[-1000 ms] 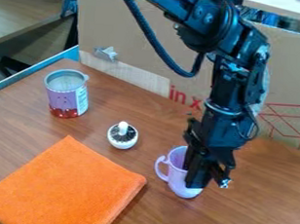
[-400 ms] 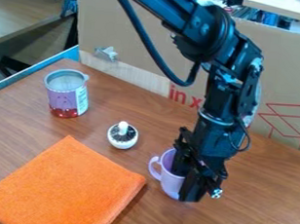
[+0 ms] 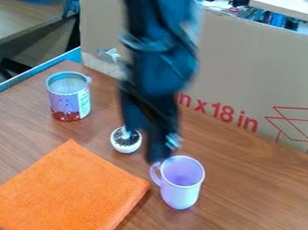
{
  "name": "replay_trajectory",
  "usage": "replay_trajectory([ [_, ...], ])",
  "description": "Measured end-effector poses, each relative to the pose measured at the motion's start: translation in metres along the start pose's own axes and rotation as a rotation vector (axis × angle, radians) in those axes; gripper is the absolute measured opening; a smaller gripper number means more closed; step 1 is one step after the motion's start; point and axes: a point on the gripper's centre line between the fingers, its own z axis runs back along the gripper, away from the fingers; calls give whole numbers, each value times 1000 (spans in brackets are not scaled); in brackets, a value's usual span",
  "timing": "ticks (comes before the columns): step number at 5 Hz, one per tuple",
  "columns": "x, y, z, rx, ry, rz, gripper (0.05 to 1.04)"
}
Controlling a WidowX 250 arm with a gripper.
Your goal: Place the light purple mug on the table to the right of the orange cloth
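Where the gripper's fingers were at the lilac mug in the earlier frames, one reaching into it, they are now off its body, and the whole rim shows. The mug stands upright right of the picture's centre, its handle to the left; it has shifted slightly down and to the left in the view. The gripper has swung up and left, blurred by motion, and its two fingers are spread apart with nothing gripped. The nearer fingertip is just beside the mug's rim and handle in the view; whether it touches cannot be told. The handle lies near the right corner of the orange cloth, while the wooden tabletop stretches from the mug to the right and lower edges of the view. Up and left of the mug, partly behind the gripper, sits a small round white object with a dark top, and farther left stands a purple and red can. A cardboard sheet borders the far side, and a blue edge runs along the left. The arm comes in from the top edge and hangs nearly straight down, leaning slightly rightward toward its tip.
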Motion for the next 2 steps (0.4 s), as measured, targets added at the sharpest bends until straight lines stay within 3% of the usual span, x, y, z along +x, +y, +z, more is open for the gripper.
replay_trajectory([
  [1,-49,22,18,42,-16,153,1005],
  [2,-78,39,17,76,102,205,1005],
])
